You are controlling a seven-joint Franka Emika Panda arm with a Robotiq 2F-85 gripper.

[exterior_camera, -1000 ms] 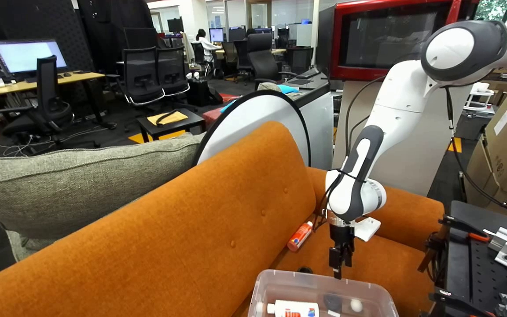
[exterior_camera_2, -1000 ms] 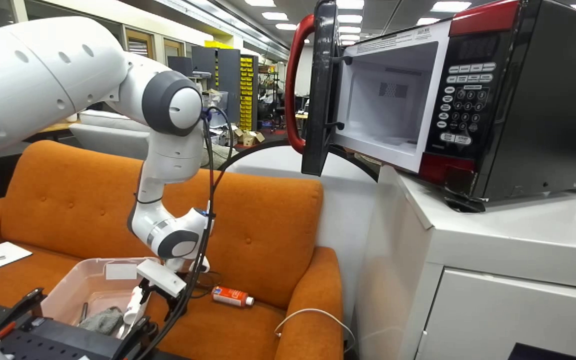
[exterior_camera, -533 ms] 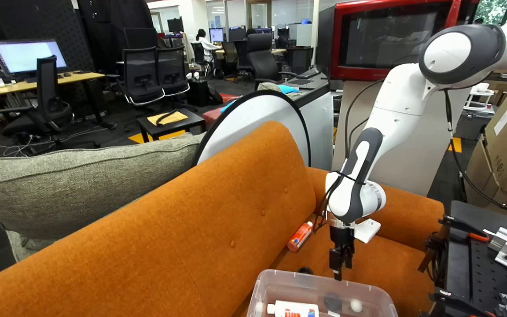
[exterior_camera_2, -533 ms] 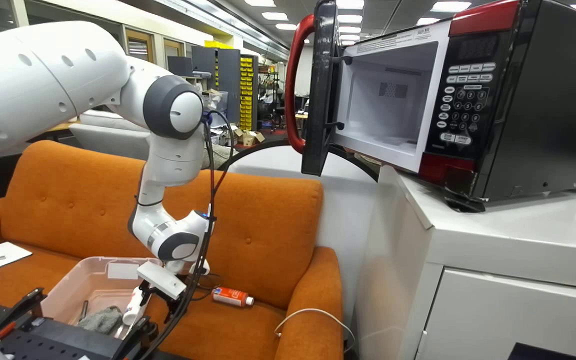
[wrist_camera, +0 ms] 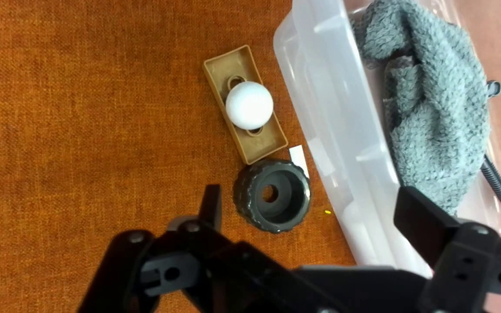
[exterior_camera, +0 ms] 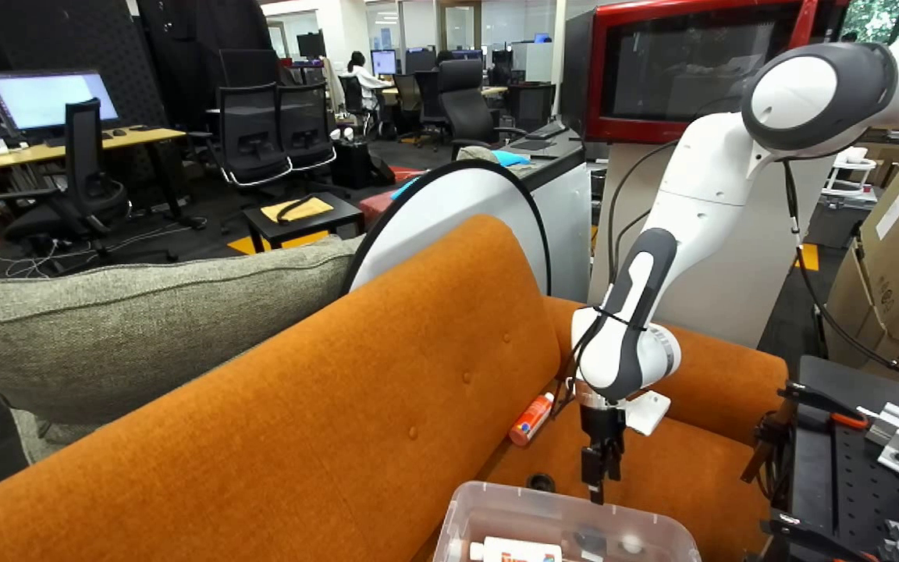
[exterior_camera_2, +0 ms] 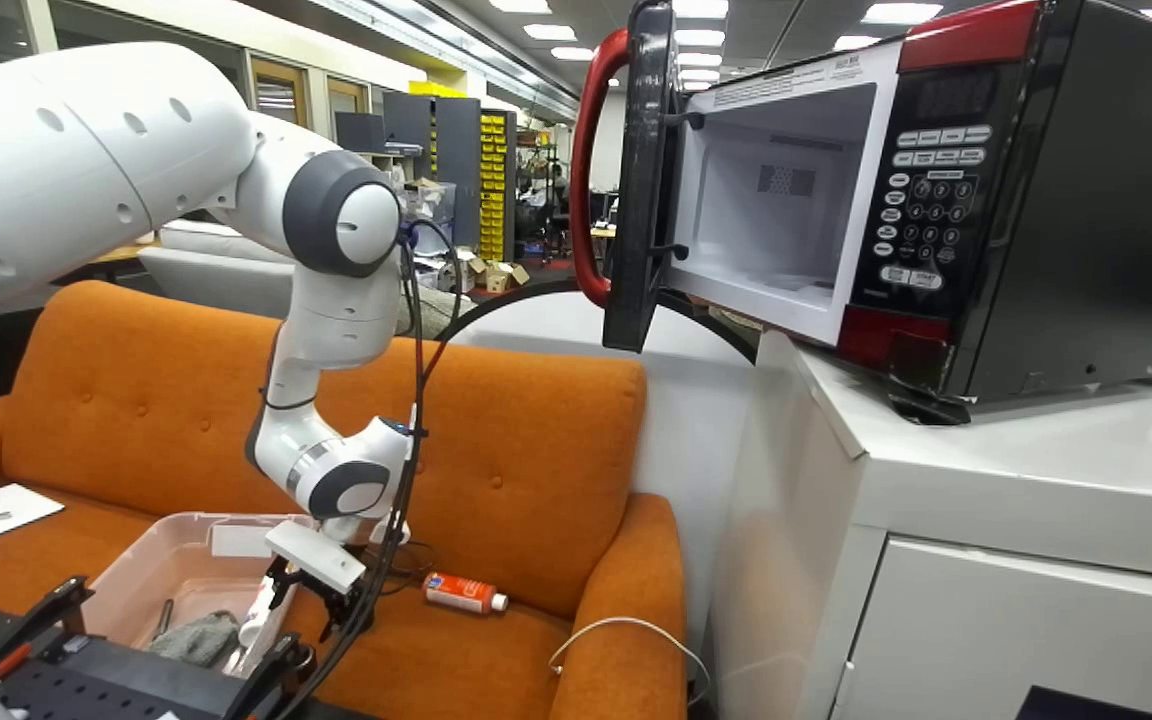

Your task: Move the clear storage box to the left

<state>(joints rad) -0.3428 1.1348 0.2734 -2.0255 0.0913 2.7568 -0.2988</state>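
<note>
Clear storage box [wrist_camera: 346, 100] sits on sofa seat [exterior_camera_2: 456, 660], between back and front edges; long axis looks back-to-front. Gripper [wrist_camera: 307, 204] jaws spread wide, right by the box, contact unclear.

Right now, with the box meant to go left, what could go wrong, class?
Snagging: in the wrist view the tool stands wide, with the wall of the box and the ring both showing in its gap, so closing might catch the ring.
Tipping: if gripped by one wall, the box could tilt and its cloth and bottle slide.
Rolling: a nudge could send the ball off the tray beside the box.
</note>
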